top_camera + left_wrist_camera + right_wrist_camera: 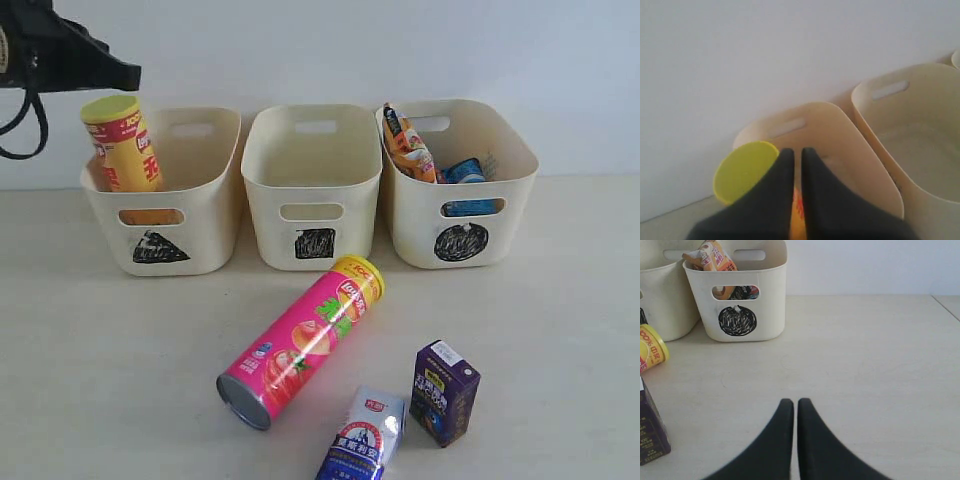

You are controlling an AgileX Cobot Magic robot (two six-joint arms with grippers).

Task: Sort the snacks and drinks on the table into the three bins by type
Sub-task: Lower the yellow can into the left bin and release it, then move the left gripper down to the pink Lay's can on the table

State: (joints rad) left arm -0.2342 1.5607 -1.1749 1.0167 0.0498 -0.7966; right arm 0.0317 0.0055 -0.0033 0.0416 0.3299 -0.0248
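The yellow chip tube [122, 143] stands tilted in the triangle bin [160, 215], and its lid [745, 171] shows beside my left gripper [794, 151]. That gripper [122, 72] hangs shut just above the tube and holds nothing. The square bin [312, 200] looks empty. Orange [410, 148] and blue [464, 171] packets sit in the circle bin [462, 215]. On the table [120, 340] the pink tube [302, 340] lies on its side. The purple carton [444, 391] stands near it, and the white-and-blue carton [364, 437] lies flat. My right gripper [791, 402] is shut and empty over bare table.
A white wall runs behind the bins. In the right wrist view the circle bin [737, 295], the pink tube's yellow cap [652, 354] and the purple carton [651, 432] lie off to one side of the gripper. The table's edge [946, 306] shows far off.
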